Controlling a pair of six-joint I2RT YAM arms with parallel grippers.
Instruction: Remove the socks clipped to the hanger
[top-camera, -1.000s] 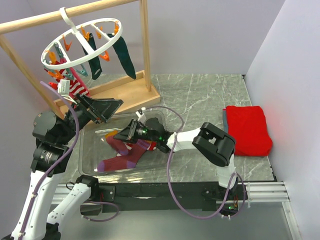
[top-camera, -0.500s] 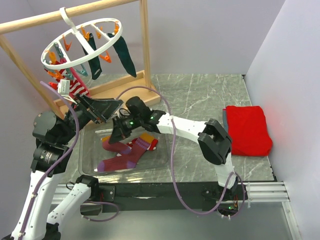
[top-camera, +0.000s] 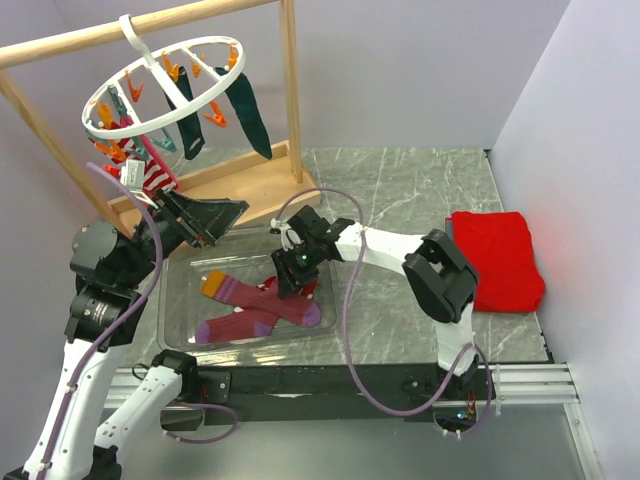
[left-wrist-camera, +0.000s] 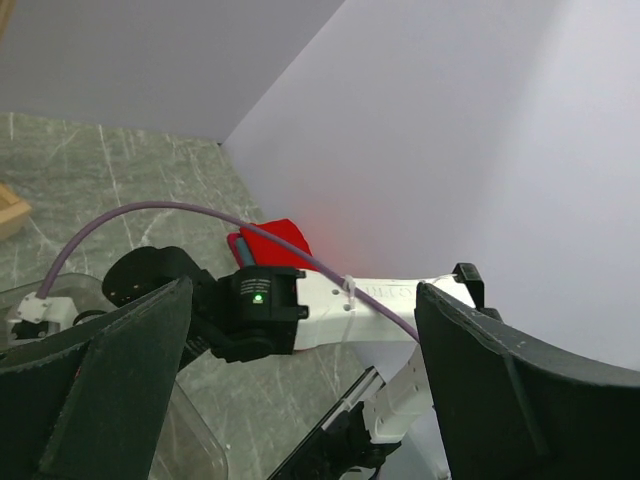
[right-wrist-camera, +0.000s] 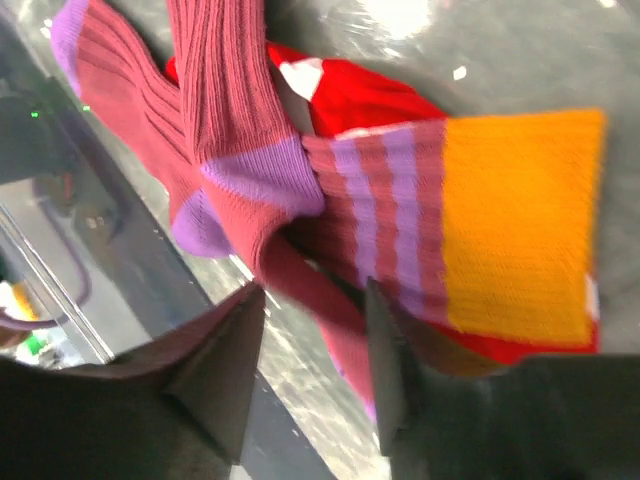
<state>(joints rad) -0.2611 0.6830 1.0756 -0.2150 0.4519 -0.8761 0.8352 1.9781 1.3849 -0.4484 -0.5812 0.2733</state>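
Grey-green, pale-veined marble-pattern tabletop (top-camera: 420, 190). Plain pale lavender far wall (top-camera: 400, 70) and right wall (top-camera: 580, 150) meet at the far right corner. Wooden rail frame (top-camera: 291, 100) stands far left. Light soft and even.

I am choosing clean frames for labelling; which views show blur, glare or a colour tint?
Top view: sharp, but the red cloth casts a reddish tint on the right wall. Left wrist view: the left claw, near the lens, is dark and soft. Right wrist view: the socks look slightly blurred, and white glare spots sit on the clear tub.
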